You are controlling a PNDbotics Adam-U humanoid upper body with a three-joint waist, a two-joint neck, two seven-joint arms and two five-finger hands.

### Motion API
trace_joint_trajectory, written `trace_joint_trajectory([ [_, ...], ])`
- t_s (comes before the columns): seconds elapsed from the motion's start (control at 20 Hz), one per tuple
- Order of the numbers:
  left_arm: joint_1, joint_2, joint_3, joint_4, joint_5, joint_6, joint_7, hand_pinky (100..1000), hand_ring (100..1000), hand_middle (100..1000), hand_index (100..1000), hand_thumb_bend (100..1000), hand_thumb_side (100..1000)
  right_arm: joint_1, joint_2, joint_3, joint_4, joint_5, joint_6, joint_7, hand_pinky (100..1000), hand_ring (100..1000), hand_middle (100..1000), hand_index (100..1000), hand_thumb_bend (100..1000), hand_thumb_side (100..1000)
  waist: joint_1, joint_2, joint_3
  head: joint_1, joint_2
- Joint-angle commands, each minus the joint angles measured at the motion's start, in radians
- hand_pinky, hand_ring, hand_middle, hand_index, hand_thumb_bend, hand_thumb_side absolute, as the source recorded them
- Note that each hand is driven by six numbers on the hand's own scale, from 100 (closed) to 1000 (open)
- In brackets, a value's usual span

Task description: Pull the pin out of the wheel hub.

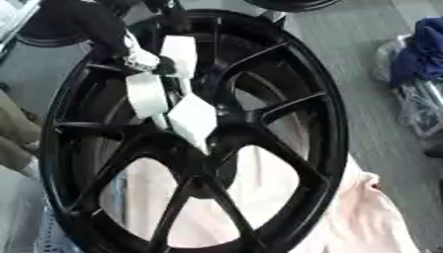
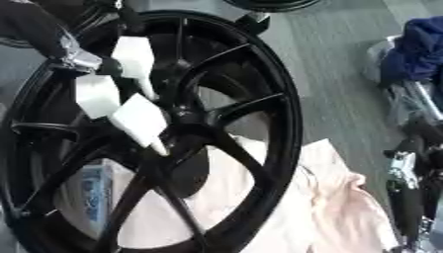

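Black spoked alloy wheel hub [image 1: 259, 118] stands tilted over pale pink cloth [image 1: 363, 217]; left robot hand [image 1: 160, 89], black-tipped fingers straight, reaches onto its centre. Pin indiscernible. Right robot hand [image 2: 407, 197] beside, fingers unclear.

Pale pink cloth [image 2: 329, 207] on grey floor [image 1: 363, 74]; blue fabric [image 2: 420, 47] far right.

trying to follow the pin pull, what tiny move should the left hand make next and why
Probably ease the left hand a little further down toward the centre of the wheel hub. Its black fingers reach over the black spokes, and they look straight. I can't make out the pin or tell whether it is gripped yet, so any pull seems premature. The right hand waits at the right edge.
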Motion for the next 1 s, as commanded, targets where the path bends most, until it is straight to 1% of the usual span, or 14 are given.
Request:
trace_joint_trajectory([
  [0.05,-0.012,0.014,0.018,-0.003,-0.012,0.01,0.001,927,893,775,879,389,568,-0.005,-0.003,0.002,-0.012,-0.006,-0.003,0.002,506,784,723,776,100,649,-0.003,-0.016,-0.003,0.006,-0.019],
  [0.3,-0.005,0.014,0.013,0.0,-0.014,0.003,0.001,917,883,763,865,387,552,-0.009,0.001,0.002,-0.012,-0.01,-0.002,0.001,507,785,724,777,100,661,-0.001,-0.011,-0.006,0.008,-0.023],
  [0.5,-0.002,0.012,0.009,0.004,-0.021,-0.004,0.001,904,855,733,843,380,540,-0.012,0.003,0.003,-0.012,-0.011,-0.001,0.001,508,785,725,777,100,667,0.0,-0.009,-0.009,0.01,-0.025],
  [0.75,0.002,0.008,0.014,0.009,-0.031,-0.006,0.001,869,817,676,828,307,516,-0.014,0.007,0.004,-0.012,-0.014,-0.001,0.002,508,786,725,777,100,668,0.001,-0.007,-0.012,0.011,-0.028],
  [0.8,0.002,0.008,0.016,0.008,-0.031,-0.006,0.001,864,804,661,823,280,491,-0.015,0.007,0.004,-0.012,-0.014,-0.001,0.002,509,786,726,778,100,669,0.001,-0.007,-0.012,0.011,-0.028],
  [0.85,0.002,0.008,0.018,0.006,-0.032,-0.005,0.001,862,800,656,821,272,481,-0.015,0.008,0.004,-0.012,-0.014,-0.001,0.003,509,786,726,778,100,669,0.001,-0.006,-0.012,0.011,-0.029],
  [0.9,0.003,0.008,0.02,0.005,-0.034,-0.004,0.001,854,786,637,810,250,446,-0.016,0.009,0.004,-0.012,-0.015,-0.001,0.003,509,786,726,778,100,670,0.002,-0.006,-0.013,0.011,-0.03],
  [0.95,0.004,0.008,0.022,0.005,-0.035,-0.004,0.001,853,784,636,809,248,444,-0.016,0.01,0.004,-0.012,-0.015,0.0,0.003,509,786,726,778,100,670,0.002,-0.006,-0.013,0.012,-0.03],
  [1.0,0.005,0.008,0.023,0.005,-0.036,-0.003,0.001,843,763,611,791,207,423,-0.016,0.011,0.004,-0.012,-0.015,0.0,0.003,509,786,726,778,100,669,0.002,-0.006,-0.014,0.012,-0.03],
])
